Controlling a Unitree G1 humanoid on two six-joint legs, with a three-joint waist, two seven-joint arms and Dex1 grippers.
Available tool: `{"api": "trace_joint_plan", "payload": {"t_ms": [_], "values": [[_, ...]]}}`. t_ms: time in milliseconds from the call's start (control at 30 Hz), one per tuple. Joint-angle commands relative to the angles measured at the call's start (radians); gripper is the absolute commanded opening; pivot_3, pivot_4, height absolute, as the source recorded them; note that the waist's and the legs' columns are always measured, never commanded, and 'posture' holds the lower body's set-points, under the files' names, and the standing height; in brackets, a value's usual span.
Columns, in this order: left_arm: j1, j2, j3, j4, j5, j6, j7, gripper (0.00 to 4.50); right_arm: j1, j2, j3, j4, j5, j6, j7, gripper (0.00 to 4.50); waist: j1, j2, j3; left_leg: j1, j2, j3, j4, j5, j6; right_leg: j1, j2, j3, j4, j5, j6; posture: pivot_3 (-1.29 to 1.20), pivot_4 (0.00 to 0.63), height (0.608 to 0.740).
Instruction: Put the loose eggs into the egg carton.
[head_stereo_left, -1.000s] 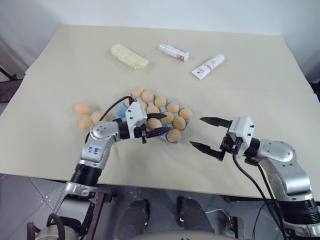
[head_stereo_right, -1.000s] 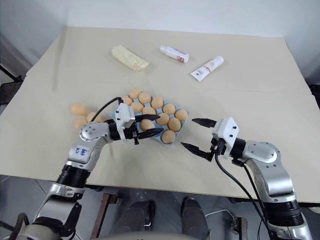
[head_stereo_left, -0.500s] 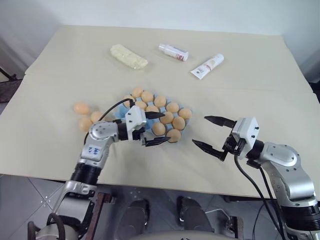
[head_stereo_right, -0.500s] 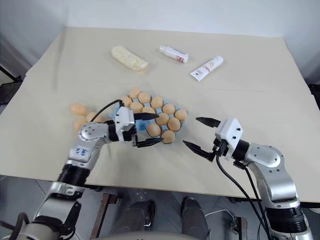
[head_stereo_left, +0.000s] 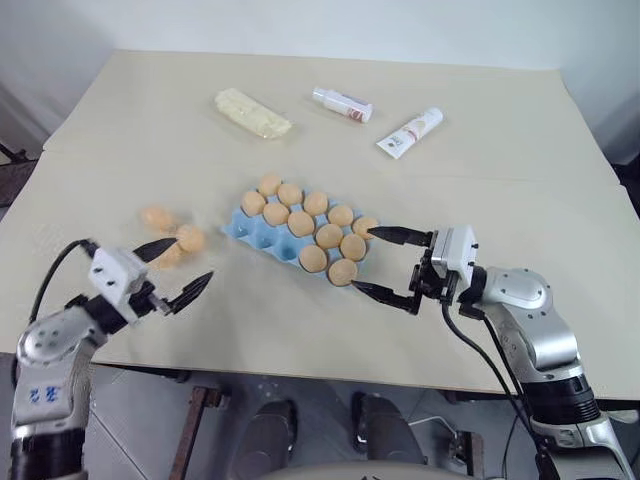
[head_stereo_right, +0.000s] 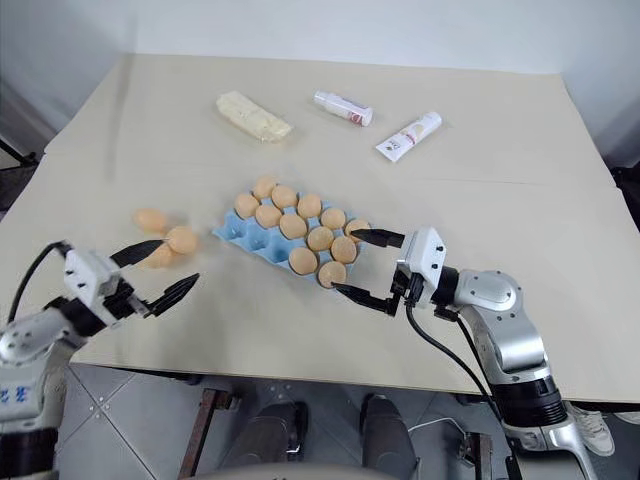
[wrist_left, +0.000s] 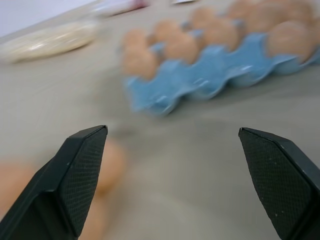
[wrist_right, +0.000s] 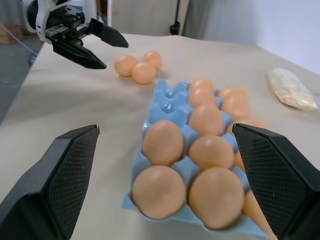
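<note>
The loose eggs (head_stereo_left: 172, 236) lie on the table (head_stereo_left: 500, 170) just beside the left gripper (head_stereo_left: 176, 271), whose fingers are spread wide and hold nothing. The egg carton (head_stereo_left: 262, 231) sits at centre, its cups mostly filled with eggs, with the cups at the end nearest the loose eggs vacant. The right gripper (head_stereo_left: 385, 262) is level at the carton's opposite end, fingers apart and empty, pointing toward the carton.
</note>
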Motion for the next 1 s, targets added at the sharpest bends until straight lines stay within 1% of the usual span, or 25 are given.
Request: {"api": "trace_joint_plan", "payload": {"t_ms": [33,133,300,400,533,600,733,800,1000], "values": [[0.104,-0.069,0.093,-0.069,-0.015,-0.007,0.113,4.48,-0.027,0.017,0.007,0.015,0.003,-0.037,0.017,4.5,0.0,0.0,0.0,0.0,0.0,0.0,0.0,0.0,0.0,0.0,0.0,0.0,0.0,0.0,0.0,0.0,0.15,0.74],[0.177,-0.148,0.148,-0.088,-0.052,0.009,0.193,4.48,-0.046,0.029,0.015,0.038,0.0,-0.047,0.027,4.5,0.0,0.0,0.0,0.0,0.001,0.0,0.0,0.0,-0.001,0.0,0.001,0.0,0.0,0.0,-0.001,0.0,0.15,0.74],[0.204,-0.177,0.152,-0.105,-0.03,0.005,0.261,4.48,-0.065,0.036,0.017,0.059,0.005,-0.058,0.05,4.5,0.006,-0.001,0.0,0.0,0.004,-0.001,0.001,0.0,-0.002,0.0,0.003,-0.002,0.0,0.001,-0.004,0.0,0.15,0.74],[0.159,-0.161,0.143,-0.077,0.001,0.025,0.322,4.48,-0.074,0.038,0.019,0.073,0.002,-0.064,0.055,4.5,0.005,-0.001,0.0,0.0,0.004,-0.001,0.001,0.0,-0.002,0.001,0.003,-0.001,0.0,0.002,-0.005,0.0,0.15,0.74],[0.078,-0.138,0.116,-0.062,0.007,0.057,0.352,4.48,-0.076,0.04,0.023,0.079,0.0,-0.068,0.055,4.5,0.002,-0.001,-0.001,0.001,0.004,0.0,0.001,0.0,-0.002,0.0,0.004,-0.001,0.0,0.002,-0.006,0.0,0.15,0.74],[0.007,-0.114,0.087,-0.026,0.021,0.08,0.362,4.48,-0.075,0.044,0.026,0.079,-0.003,-0.069,0.05,4.5,0.002,-0.001,-0.001,0.0,0.005,0.0,0.0,0.0,-0.003,0.0,0.005,-0.001,0.0,0.002,-0.006,0.0,0.15,0.74],[-0.126,-0.079,0.026,0.069,0.031,0.12,0.353,4.48,-0.073,0.059,0.029,0.066,-0.007,-0.063,0.033,4.5,0.001,-0.001,-0.001,0.001,0.005,0.0,0.001,0.001,-0.004,-0.001,0.006,-0.003,0.002,0.002,-0.006,0.0,0.15,0.74],[-0.166,-0.065,0.001,0.116,0.042,0.136,0.349,4.48,-0.072,0.064,0.029,0.062,-0.009,-0.061,0.026,4.5,-0.001,-0.001,-0.001,0.001,0.005,0.001,0.001,0.001,-0.004,-0.001,0.006,-0.004,0.002,0.002,-0.006,0.0,0.15,0.74],[-0.232,-0.039,-0.06,0.192,0.06,0.169,0.335,4.48,-0.061,0.064,0.027,0.047,-0.008,-0.056,0.012,4.5,-0.002,-0.001,-0.001,0.001,0.006,0.003,-0.001,0.001,-0.005,-0.003,0.008,-0.004,0.002,0.002,-0.006,0.0,0.15,0.74]]}}
